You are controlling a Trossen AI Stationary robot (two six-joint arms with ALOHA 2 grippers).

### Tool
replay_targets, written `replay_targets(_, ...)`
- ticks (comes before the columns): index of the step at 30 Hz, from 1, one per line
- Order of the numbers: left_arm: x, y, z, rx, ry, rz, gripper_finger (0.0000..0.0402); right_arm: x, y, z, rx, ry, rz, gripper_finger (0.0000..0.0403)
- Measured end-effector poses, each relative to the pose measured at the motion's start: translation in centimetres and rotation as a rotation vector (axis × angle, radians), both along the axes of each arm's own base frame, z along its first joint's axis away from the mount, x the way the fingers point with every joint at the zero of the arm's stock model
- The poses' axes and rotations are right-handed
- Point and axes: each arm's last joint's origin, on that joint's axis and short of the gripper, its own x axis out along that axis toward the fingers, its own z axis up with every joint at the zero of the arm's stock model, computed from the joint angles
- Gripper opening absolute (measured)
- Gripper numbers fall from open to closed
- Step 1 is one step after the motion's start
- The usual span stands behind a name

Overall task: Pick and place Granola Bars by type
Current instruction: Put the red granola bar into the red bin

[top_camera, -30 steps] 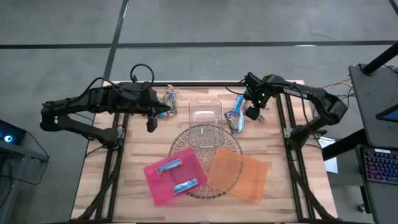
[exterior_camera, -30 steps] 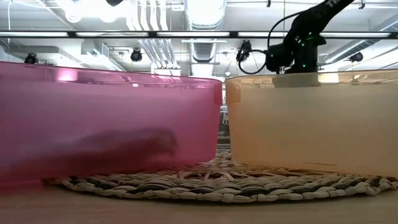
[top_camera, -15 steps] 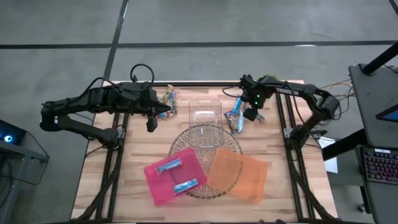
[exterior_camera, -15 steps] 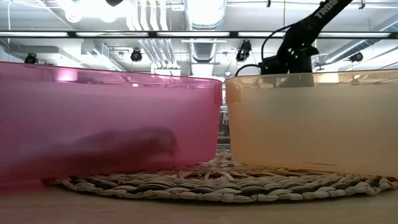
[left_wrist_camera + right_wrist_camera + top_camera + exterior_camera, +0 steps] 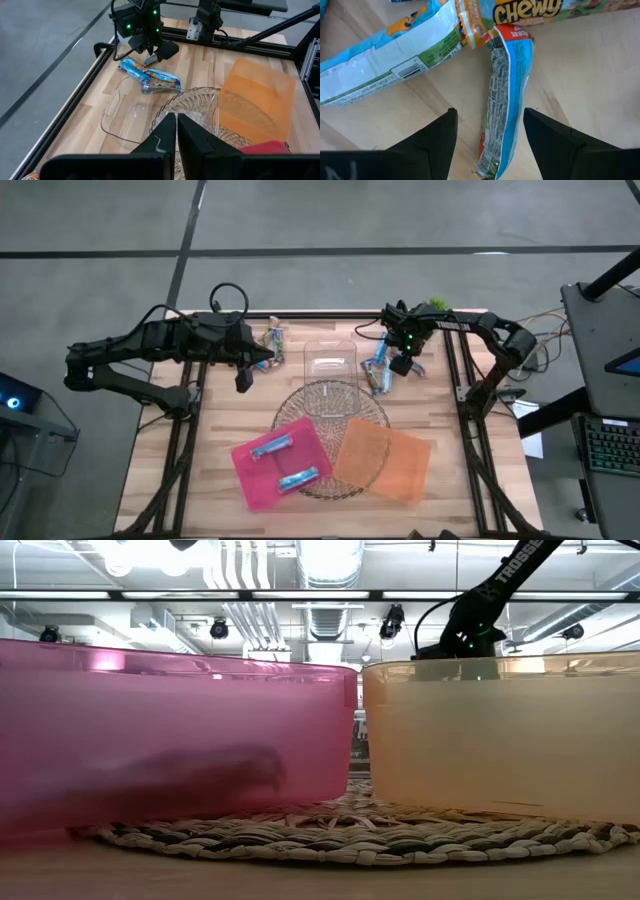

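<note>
Right wrist view: the right gripper (image 5: 490,132) hangs directly over a light blue granola bar (image 5: 506,95), its two dark fingers apart and standing one to either side of the wrapper, not yet touching it. The bar's long axis runs along the slot between the fingers, from roughly 12 to 6 o'clock in this view, so the jaws would close across its narrow width. A second, larger blue bar (image 5: 390,65) lies at about 10 o'clock from the first, its end just beside the first bar's upper end; a wrapper with yellow lettering (image 5: 555,10) crosses beyond both.

High view: the same cluster of bars (image 5: 378,370) lies on the bench (image 5: 220,430) at 3 o'clock from the clear plastic box (image 5: 330,360), with the right gripper (image 5: 400,360) above its edge. The left gripper (image 5: 243,378) waits at 9 o'clock from the box, fingers together and empty, beside another small heap of bars (image 5: 272,338). The right arm is plainly the nearer to the chosen bar. A straight descent appears sufficient, though the neighbouring wrapper may be brushed.
</note>
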Motion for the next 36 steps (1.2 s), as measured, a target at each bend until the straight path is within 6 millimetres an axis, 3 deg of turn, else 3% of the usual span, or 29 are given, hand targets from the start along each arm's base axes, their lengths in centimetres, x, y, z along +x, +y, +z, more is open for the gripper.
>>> replay_targets(14,0.0,0.0,0.0,0.001,0.0,0.0,0.0,0.2,-0.2,-0.8,-0.016,0.018,-0.024,0.021)
replay_targets(36,0.0,0.0,0.0,0.001,0.0,-0.001,0.0,0.0,0.0,-1.2,-0.008,0.022,-0.036,0.0064)
